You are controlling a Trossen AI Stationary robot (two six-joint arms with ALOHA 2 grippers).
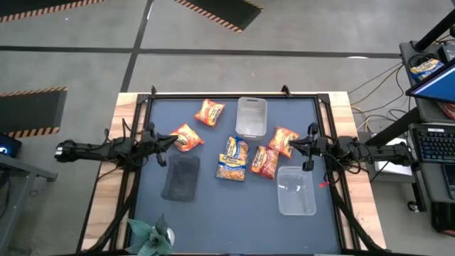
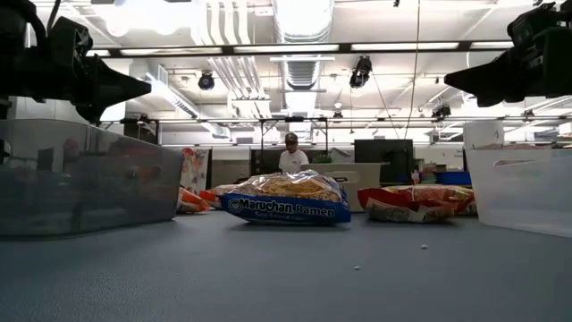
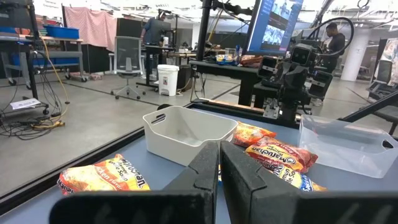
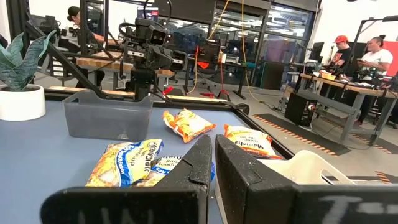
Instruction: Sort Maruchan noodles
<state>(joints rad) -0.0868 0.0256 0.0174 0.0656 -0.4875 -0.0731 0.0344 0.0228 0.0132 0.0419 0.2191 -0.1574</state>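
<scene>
2 crinkly blue Maruchan packets (image 2: 286, 199), 4 orange packets (image 1: 188, 137)

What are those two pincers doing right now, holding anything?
Left pincer: closed, holding nothing, high above the table.
Right pincer: closed, holding nothing, also high above the table.

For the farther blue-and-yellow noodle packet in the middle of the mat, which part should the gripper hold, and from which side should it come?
The farther blue-and-yellow packet lies flat, its long side running away from the front edge, with an orange packet close on its right. I would come straight down from above and pinch across its narrower width near the middle. The puffy, crinkly body there probably gives the fingers something to close on.
</scene>
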